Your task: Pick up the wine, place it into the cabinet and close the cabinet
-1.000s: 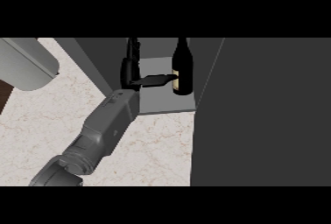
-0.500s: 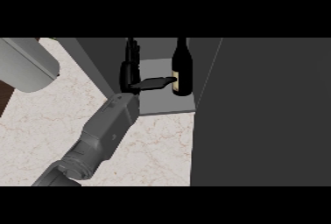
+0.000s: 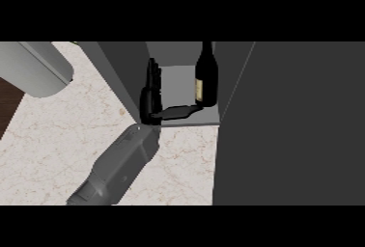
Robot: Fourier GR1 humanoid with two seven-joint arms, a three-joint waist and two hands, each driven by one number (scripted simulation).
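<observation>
The dark wine bottle (image 3: 205,72) with a pale label stands upright inside the open cabinet (image 3: 178,62), on its grey floor at the right. My left hand (image 3: 151,96) is in the cabinet's opening by the left wall, open, fingers straight and pointing inward. Its thumb (image 3: 178,112) reaches sideways toward the bottle's base and ends right at it; nothing is curled round the bottle. The grey left forearm (image 3: 121,164) comes up from the lower left. My right hand does not show.
A broad dark panel (image 3: 292,125), likely the cabinet's door, fills the right side. The cabinet's dark left wall (image 3: 118,72) stands beside the hand. A grey rounded cylinder (image 3: 39,67) lies at the upper left over the pale marbled counter (image 3: 64,135).
The left hand has slid back toward the cabinet's front edge, with its thumb now low by the bottle's base. The bottle stays standing in place.
</observation>
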